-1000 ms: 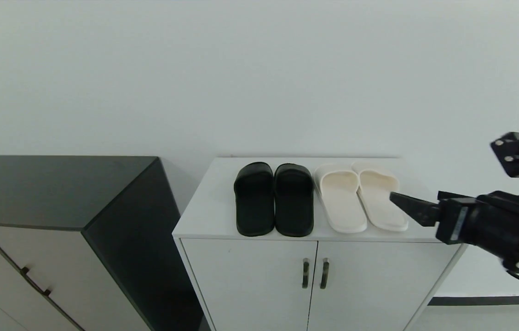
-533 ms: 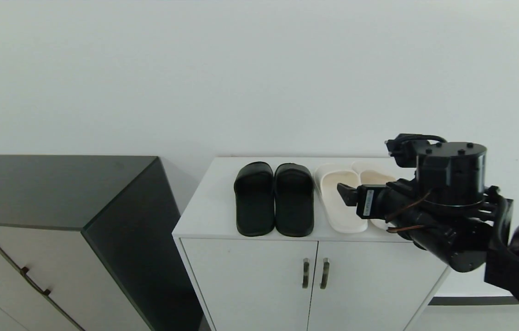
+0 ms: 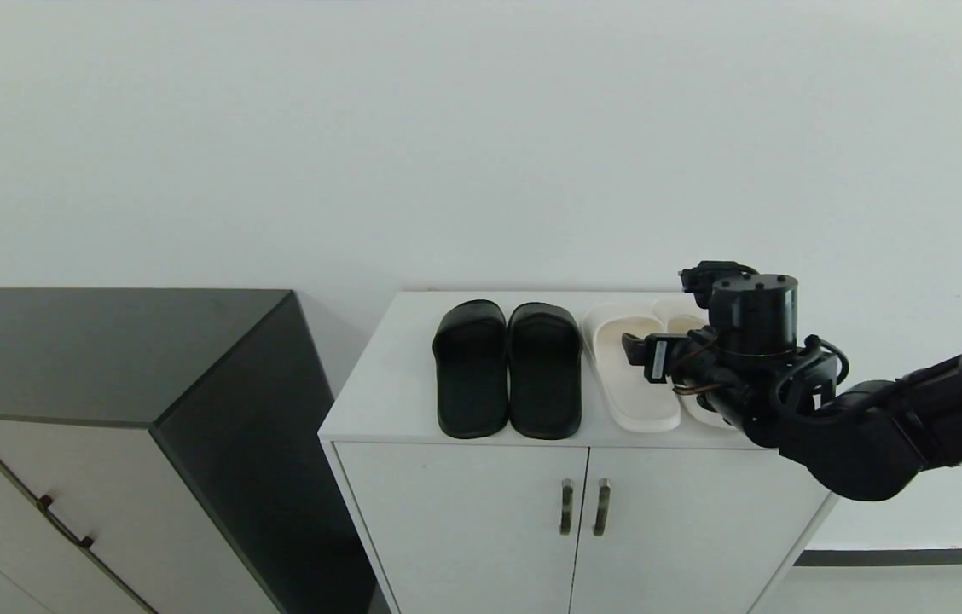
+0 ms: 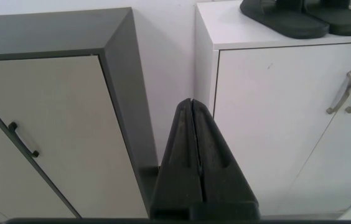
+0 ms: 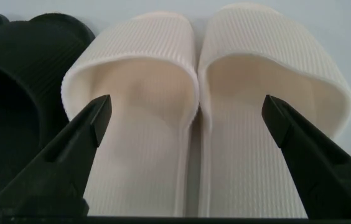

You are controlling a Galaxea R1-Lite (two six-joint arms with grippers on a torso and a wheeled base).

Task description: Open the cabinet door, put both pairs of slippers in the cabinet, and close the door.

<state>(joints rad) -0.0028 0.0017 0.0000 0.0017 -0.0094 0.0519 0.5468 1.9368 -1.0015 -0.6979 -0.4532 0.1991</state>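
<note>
A pair of black slippers and a pair of cream slippers lie side by side on top of the white cabinet, whose two doors are closed, handles meeting in the middle. My right gripper hovers just above the cream slippers, open, its fingers spread to either side of the seam between them and touching neither. My left gripper is shut and empty, low in front of the gap between the white cabinet and a dark one.
A dark grey cabinet with pale drawer fronts stands left of the white cabinet, a narrow gap between them. A plain white wall rises behind both. Black slippers lie close beside the cream pair.
My right arm has swung in from the right edge and turned, carrying its gripper leftward over the cream slippers. The slippers and cabinet have not moved.
</note>
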